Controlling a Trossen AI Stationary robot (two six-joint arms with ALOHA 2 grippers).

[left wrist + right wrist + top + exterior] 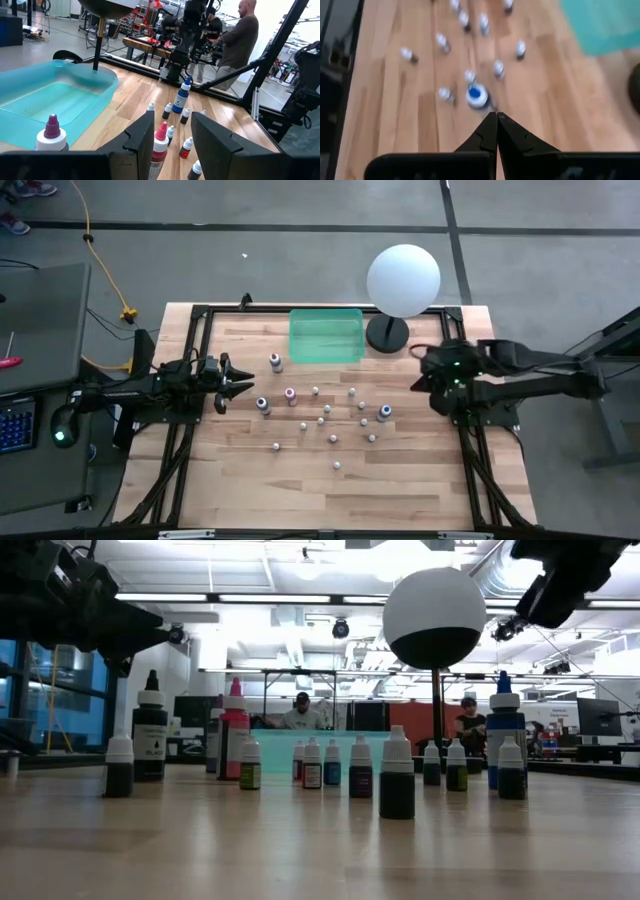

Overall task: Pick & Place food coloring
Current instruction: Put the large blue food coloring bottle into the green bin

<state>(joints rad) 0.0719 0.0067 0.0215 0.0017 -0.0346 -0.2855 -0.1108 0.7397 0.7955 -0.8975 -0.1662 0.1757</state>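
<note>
Left wrist view: open fingers over bottles beside a teal bin.

The left gripper (172, 145) shows two dark fingers (142, 137) standing apart, empty, with a red-bodied bottle (160, 145) seen through the gap. A purple-tipped bottle (51, 136) stands near the translucent teal bin (60, 97) on the wooden table (135, 95). Farther off, small white-capped bottles (168, 110) cluster around a taller blue bottle (183, 97). Beyond the table's edge stands a person (240, 42) in a dark top, facing left.
</note>
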